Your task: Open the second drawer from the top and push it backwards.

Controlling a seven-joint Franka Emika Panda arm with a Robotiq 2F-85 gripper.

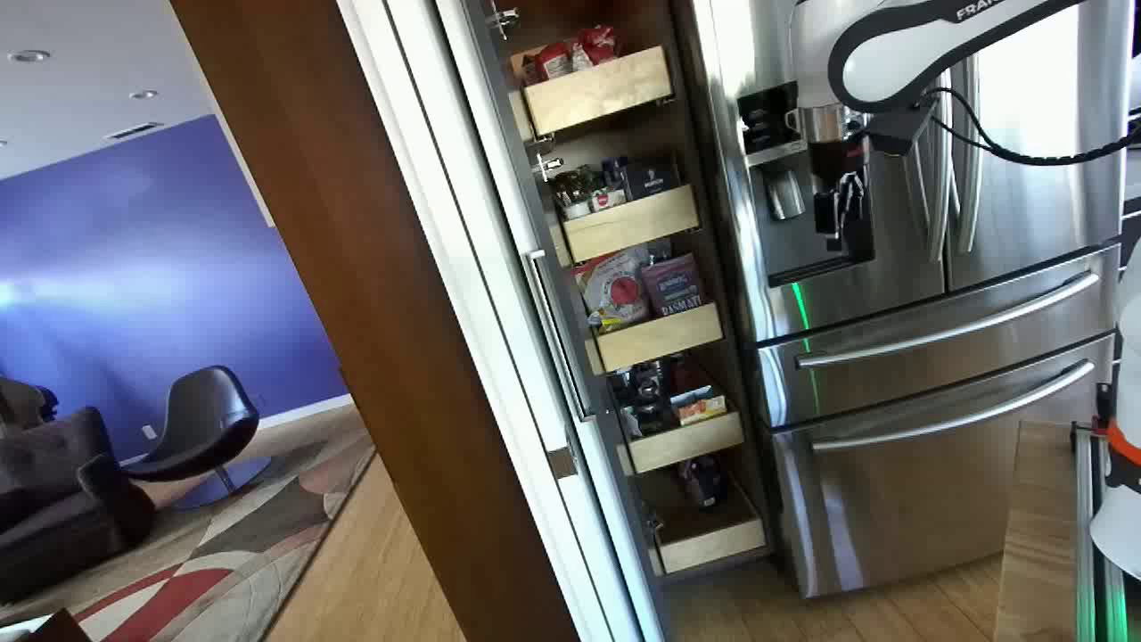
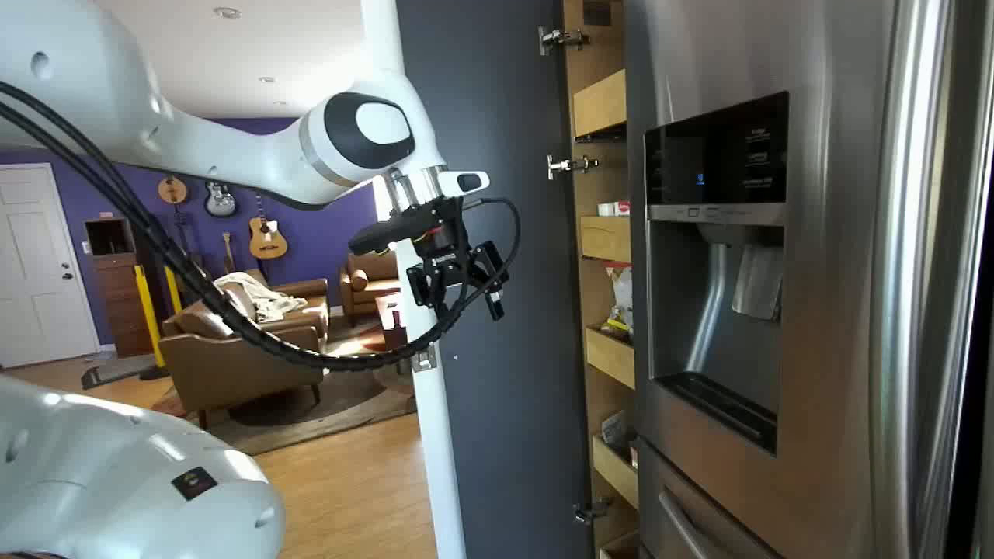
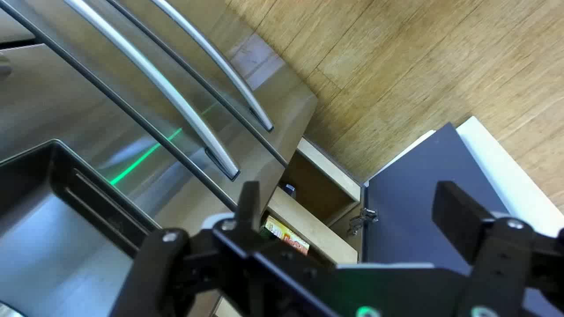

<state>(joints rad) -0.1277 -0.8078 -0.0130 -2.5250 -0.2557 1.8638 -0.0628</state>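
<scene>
A tall pantry cabinet holds a column of pale wooden pull-out drawers. The second visible drawer from the top [image 1: 631, 223] carries jars and a dark box, and its front also shows in an exterior view [image 2: 606, 238]. The top visible drawer [image 1: 599, 89] holds red packages; it also shows in an exterior view [image 2: 600, 105]. My gripper [image 1: 842, 214] hangs in front of the fridge, apart from the drawers. In an exterior view the gripper [image 2: 471, 307] is in front of the dark door. In the wrist view its black fingers [image 3: 348, 193] are wide apart with nothing between them.
The open dark cabinet door [image 2: 497, 256] stands beside the drawers, with hinges [image 2: 571, 165] at its edge. The steel fridge [image 1: 856, 303] is on the drawers' other side; its handles [image 3: 167, 88] stick out. Lower drawers [image 1: 660, 337] hold rice and boxes.
</scene>
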